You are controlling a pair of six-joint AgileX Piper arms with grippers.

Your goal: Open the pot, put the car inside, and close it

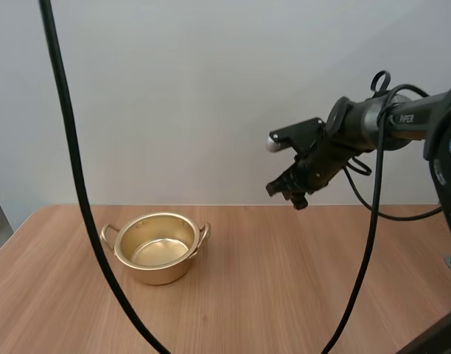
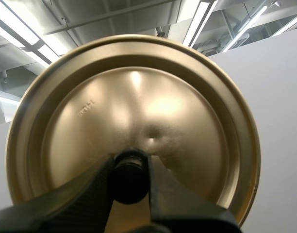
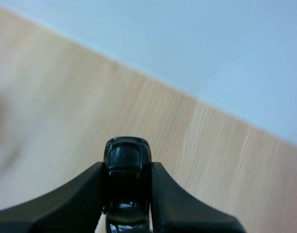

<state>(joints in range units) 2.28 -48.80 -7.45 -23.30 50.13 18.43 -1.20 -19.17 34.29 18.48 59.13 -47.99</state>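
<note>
The left end effector (image 2: 129, 167) pinched the lid (image 2: 139, 102) by its knob (image 2: 129, 179). The right end effector (image 3: 127, 167) gripped a small black car (image 3: 127, 155), high above the table (image 1: 306, 280). The open pot (image 1: 155, 247) sat lower and well to its left, empty, awaiting the car.

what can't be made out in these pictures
Car, right wrist view: sides and rear hidden between the right fingers.
Lid, left wrist view: part of its rim hidden behind the left fingers.
Car, high view: too small and dark within the right gripper.
</note>
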